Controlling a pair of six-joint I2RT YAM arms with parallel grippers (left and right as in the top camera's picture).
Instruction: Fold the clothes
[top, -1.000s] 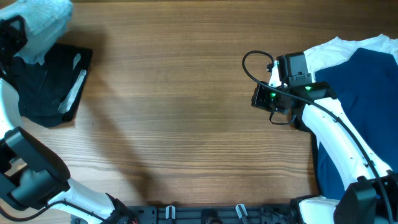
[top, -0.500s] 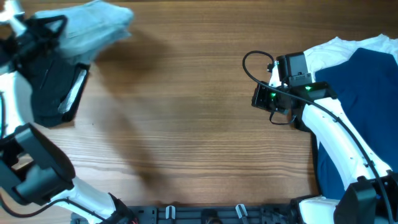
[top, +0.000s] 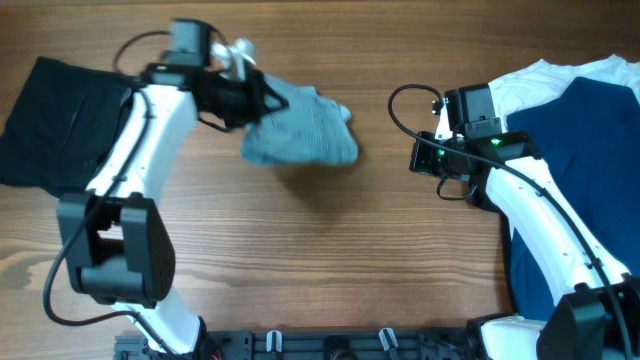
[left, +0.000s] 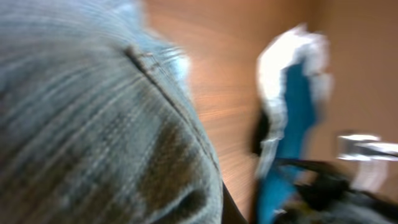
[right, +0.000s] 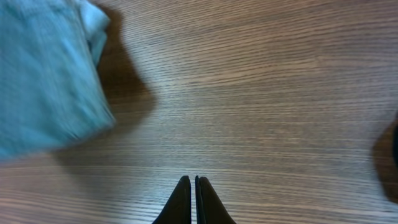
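The light-blue denim shorts hang bunched over the middle of the table, held by my left gripper, which is shut on them. In the left wrist view the denim fills the left half of the frame and hides the fingers. The shorts also show in the right wrist view, at the upper left. My right gripper is shut and empty, just above bare wood; overhead it sits at centre right, apart from the shorts.
A black garment lies flat at the far left. A navy garment over a white one lies at the right edge under my right arm. Bare wood lies across the front.
My left arm has swung from the far left corner to the table's middle, carrying the denim shorts with it and uncovering the black garment. The right arm has not moved.
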